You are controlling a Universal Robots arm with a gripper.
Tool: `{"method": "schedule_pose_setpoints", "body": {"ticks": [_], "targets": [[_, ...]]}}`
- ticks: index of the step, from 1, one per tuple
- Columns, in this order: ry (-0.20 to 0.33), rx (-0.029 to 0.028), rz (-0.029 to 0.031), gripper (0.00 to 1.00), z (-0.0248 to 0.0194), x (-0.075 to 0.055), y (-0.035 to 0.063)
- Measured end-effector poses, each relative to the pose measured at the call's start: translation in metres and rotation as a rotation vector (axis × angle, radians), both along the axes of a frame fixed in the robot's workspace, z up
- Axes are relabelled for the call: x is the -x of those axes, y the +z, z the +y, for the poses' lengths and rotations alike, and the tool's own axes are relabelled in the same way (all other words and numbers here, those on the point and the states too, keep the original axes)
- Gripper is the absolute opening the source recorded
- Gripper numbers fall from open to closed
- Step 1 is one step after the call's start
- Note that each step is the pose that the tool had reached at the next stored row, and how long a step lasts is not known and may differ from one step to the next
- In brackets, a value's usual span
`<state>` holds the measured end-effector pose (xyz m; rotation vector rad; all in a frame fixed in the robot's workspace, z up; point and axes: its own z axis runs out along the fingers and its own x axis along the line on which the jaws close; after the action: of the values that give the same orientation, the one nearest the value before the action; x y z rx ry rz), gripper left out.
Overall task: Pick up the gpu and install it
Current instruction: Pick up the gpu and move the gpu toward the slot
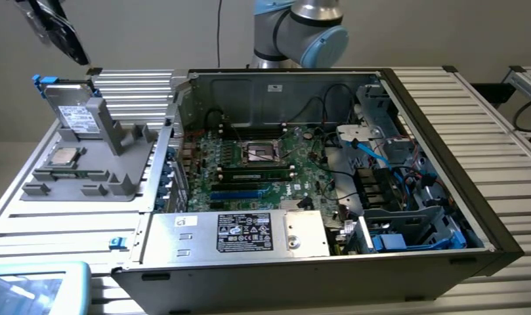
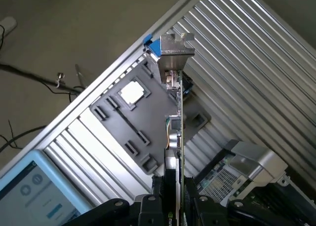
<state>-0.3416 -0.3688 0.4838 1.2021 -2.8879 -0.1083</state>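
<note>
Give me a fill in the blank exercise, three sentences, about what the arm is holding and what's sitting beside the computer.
1. The gpu is clamped edge-on between the ____.
2. Its end bracket is ____ in colour.
3. In the exterior view, the drive stands on a ____ tray.
Missing words: jaws; silver; gray.

Pretty bare room tbh. Plain grey-beige wall (image 1: 142,33) at the far side, with one thin black cable (image 1: 220,26) hanging down it. The table (image 1: 484,131) is ribbed silver aluminium slats. A second table (image 1: 524,75) of the same kind sits at the exterior view's right. The floor (image 2: 74,18) is dull brown-grey with loose cables (image 2: 29,73) lying on it. Light is soft and even.
</note>
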Motion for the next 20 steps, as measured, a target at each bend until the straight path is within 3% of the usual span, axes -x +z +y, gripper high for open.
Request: {"method": "schedule_pose_setpoints", "body": {"ticks": [20], "targets": [[0.364, 0.0001, -0.0006, 0.28, 0.0000, 0.0000, 0.0000]]}}
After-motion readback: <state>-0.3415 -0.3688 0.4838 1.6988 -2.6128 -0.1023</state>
